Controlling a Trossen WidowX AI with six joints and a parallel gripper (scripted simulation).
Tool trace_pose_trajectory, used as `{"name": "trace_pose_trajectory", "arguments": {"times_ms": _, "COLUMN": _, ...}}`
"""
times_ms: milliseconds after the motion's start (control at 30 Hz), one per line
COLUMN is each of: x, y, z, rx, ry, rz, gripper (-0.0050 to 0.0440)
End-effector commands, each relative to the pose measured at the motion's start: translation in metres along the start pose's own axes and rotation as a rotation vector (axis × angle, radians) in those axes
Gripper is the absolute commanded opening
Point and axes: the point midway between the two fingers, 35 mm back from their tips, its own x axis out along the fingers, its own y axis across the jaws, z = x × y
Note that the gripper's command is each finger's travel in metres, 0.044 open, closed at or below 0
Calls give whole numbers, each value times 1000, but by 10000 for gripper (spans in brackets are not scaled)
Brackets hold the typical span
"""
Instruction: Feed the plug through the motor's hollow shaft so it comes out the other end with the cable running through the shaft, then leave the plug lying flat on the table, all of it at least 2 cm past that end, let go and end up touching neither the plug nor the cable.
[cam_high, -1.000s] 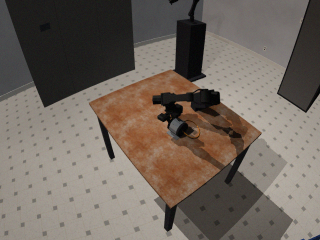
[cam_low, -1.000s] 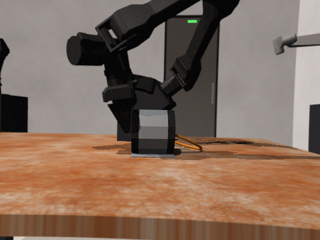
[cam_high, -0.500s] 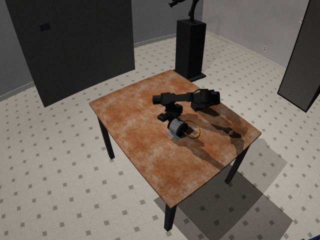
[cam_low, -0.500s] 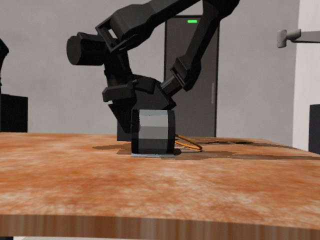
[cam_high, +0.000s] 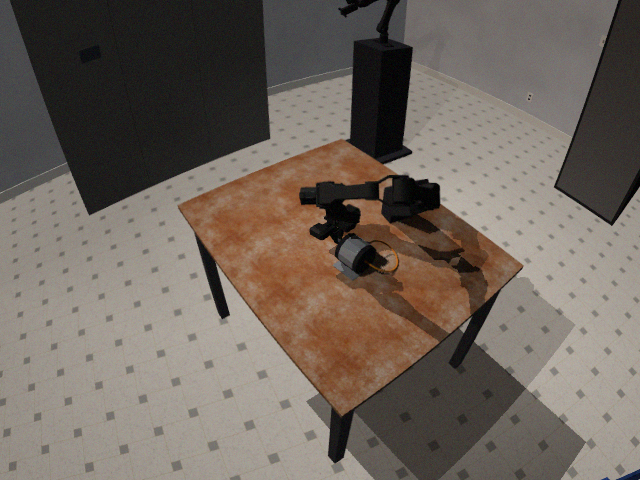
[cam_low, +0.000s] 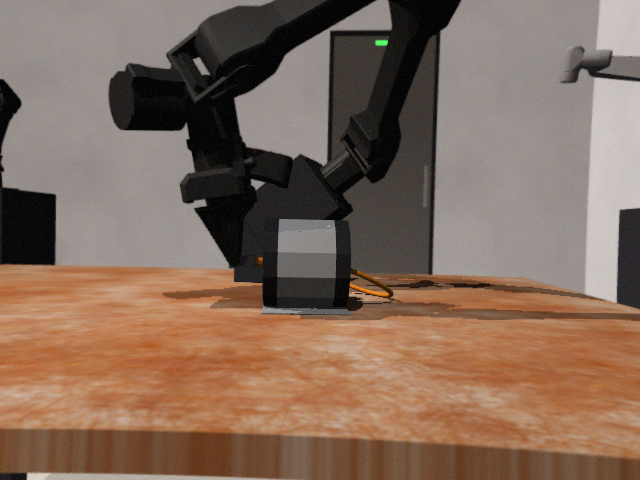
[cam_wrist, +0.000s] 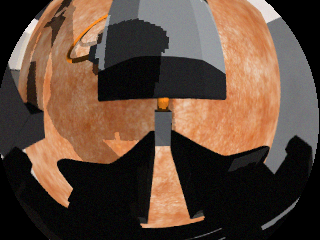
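The grey motor (cam_high: 354, 253) (cam_low: 305, 268) (cam_wrist: 160, 34) stands on its small base plate on the brown table (cam_high: 310, 335) (cam_low: 310, 382) (cam_wrist: 254, 100). The orange cable (cam_high: 395, 260) (cam_low: 374, 290) (cam_wrist: 82, 39) loops on the table at the motor's far end and runs into the shaft. In the wrist view the small grey plug (cam_wrist: 163, 123) sticks out of the motor's near end, with a bit of orange behind it. My gripper (cam_high: 336, 237) (cam_low: 240, 258) (cam_wrist: 161, 134) sits low at that end, tilted downwards, and is shut on the plug. The plug is hidden in the top and exterior views.
The arm's base (cam_high: 408, 198) stands on the table behind the motor. Off the table are a black pedestal (cam_high: 379, 98) with another arm, a dark cabinet (cam_high: 144, 93) and a dark panel (cam_high: 604, 118).
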Motion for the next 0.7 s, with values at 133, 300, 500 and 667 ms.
{"name": "trace_pose_trajectory", "arguments": {"times_ms": 133, "x": -3, "y": 1, "z": -17, "rx": -1, "ry": 0, "rz": -1, "gripper": 0}}
{"name": "trace_pose_trajectory", "arguments": {"times_ms": 300, "x": 0, "y": 1, "z": -14, "rx": 3, "ry": 0, "rz": -2, "gripper": 0}}
{"name": "trace_pose_trajectory", "arguments": {"times_ms": 500, "x": 18, "y": 0, "z": -18, "rx": 2, "ry": 2, "rz": -2, "gripper": 0}}
{"name": "trace_pose_trajectory", "arguments": {"times_ms": 667, "x": 15, "y": -3, "z": -18, "rx": -11, "ry": 10, "rz": -10, "gripper": 24}}
